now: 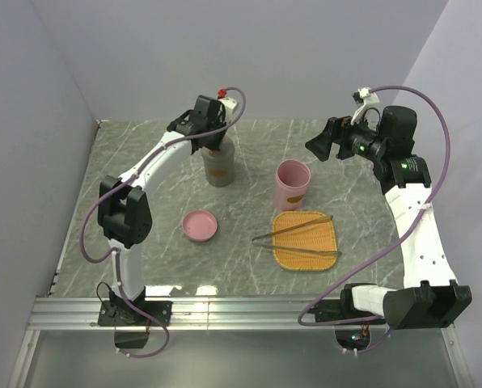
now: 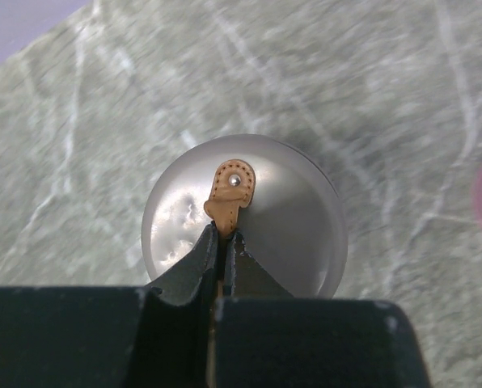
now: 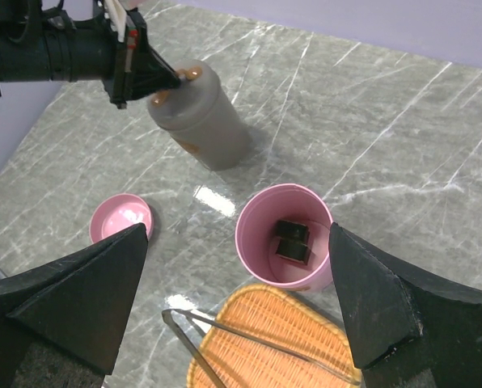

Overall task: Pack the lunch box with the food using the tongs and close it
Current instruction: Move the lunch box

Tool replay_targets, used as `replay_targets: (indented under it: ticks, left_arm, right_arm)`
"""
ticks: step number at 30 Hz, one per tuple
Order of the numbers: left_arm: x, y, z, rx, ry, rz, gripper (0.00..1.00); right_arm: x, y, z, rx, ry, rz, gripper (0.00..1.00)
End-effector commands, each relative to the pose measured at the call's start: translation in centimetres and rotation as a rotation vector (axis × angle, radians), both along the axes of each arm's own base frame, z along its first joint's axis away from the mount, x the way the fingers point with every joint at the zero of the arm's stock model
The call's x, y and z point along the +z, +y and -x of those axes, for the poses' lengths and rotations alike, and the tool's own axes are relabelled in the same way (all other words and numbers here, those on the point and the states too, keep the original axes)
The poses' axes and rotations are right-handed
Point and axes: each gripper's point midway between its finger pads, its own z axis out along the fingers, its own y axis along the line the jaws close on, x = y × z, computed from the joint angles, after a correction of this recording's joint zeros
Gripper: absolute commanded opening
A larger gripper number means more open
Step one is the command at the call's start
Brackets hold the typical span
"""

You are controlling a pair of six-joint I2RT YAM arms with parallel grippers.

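Observation:
The pink cup-shaped lunch box (image 1: 293, 183) stands open at mid table, and two dark-wrapped food pieces (image 3: 293, 240) lie in its bottom. Its pink lid (image 1: 200, 225) lies apart to the left. The silver tongs (image 1: 296, 234) rest across the orange woven tray (image 1: 306, 246). My right gripper (image 1: 311, 147) hovers open above the lunch box (image 3: 265, 212), holding nothing. My left gripper (image 2: 223, 236) is shut on the tan leather tab (image 2: 230, 192) on top of a grey canister's lid (image 2: 293, 218).
The grey canister (image 1: 219, 166) hangs from my left gripper behind and left of the lunch box. The tray sits just in front of the lunch box. Grey walls close in the table on the left, back and right.

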Motion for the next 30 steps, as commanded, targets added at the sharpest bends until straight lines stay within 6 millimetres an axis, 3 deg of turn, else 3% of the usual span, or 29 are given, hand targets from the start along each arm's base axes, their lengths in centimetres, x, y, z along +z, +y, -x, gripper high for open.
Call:
replay_targets:
  ticks: [1,6,15,23,27,30]
  left_arm:
    - [-1.5,4.7,2.3,0.051,0.088,-0.144,0.0]
    - [-1.5,6.9,2.8,0.067,0.098,-0.194,0.0]
    - [-2.7,15.5,3.6,0.191,0.159,-0.224,0.0]
    - [-3.1,20.3,6.0,0.246,0.178,-0.252,0.0]
    - [-2.0,19.1,6.2,0.217,0.157,-0.181,0.0]
    - [-0.7,15.3,6.1,0.148,0.155,-0.144,0.0]
  right_arm:
    - [1.6,-0.1,0.1,0.002,-0.059,-0.011,1.0]
    - [1.9,-0.1,0.2,0.004,-0.064,-0.007,1.0]
    - [1.9,0.0,0.4,0.011,-0.069,-0.01,1.0]
    - [1.8,0.1,0.6,0.015,-0.069,-0.016,1.0]
    - [1.5,0.3,0.5,0.022,-0.061,-0.026,1.0]
    - [1.2,0.3,0.5,0.024,-0.051,-0.027,1.0]
